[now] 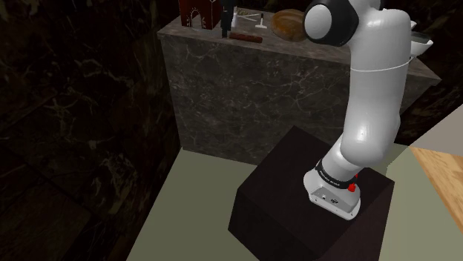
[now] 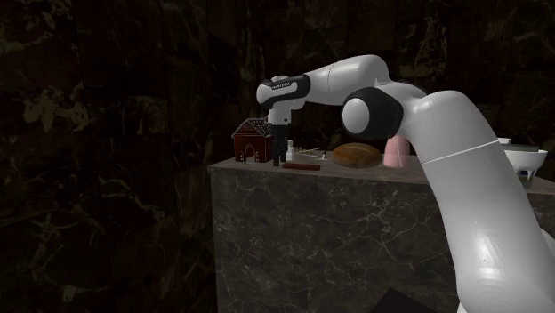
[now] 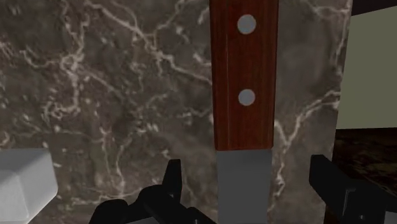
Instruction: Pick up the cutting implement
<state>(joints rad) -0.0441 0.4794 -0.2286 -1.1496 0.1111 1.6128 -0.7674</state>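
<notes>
Two black fingers (image 3: pixel 172 181) of the gripper (image 3: pixel 247 168) stood apart, straddling the blade of the knife (image 3: pixel 245 76) without touching it. The knife's long axis ran straight ahead between them, blade nearest and riveted brown handle beyond, toward twelve o'clock of the gripper. It lay flat on the marble counter (image 3: pixel 114 95). Farther off, in the shoulder view, a small red house (image 1: pixel 199 13) sat at about nine o'clock of the gripper.

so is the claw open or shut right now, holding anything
claw: open, holding nothing; the knife lies in the gap, touched on neither side.
</notes>
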